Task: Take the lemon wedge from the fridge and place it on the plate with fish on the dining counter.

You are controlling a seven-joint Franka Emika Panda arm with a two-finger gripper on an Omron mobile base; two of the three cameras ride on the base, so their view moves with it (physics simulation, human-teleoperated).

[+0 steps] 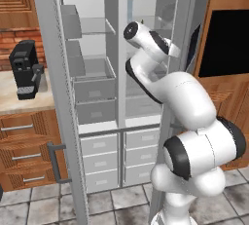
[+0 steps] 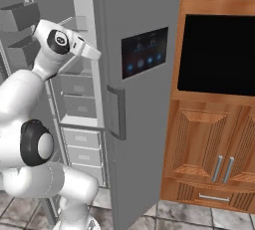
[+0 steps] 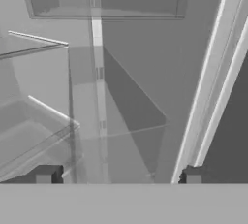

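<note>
My jaws are standing wide apart, the two dark tips showing far to either side at the bottom of the hand view, with nothing between them. I am reaching into the open fridge, the hand sitting at upper-shelf height between the centre divider and the right-hand door, which is hanging ajar beside my wrist.

Lemon wedge: I cannot tell where it is lying. The hand view is giving me the inside of the right-hand door with its clear bins, the hinge-side gap running up the middle, and clear shelf edges off to one side, all bare as far as I can make out. No yellow is showing anywhere in the compartment from either base view.

Judgement: the bearing from jaws to wedge is not yet fixed, and the coming move is pushing the right-hand door wider open. I am judging the wedge to be below or beside my present line of sight.
</note>
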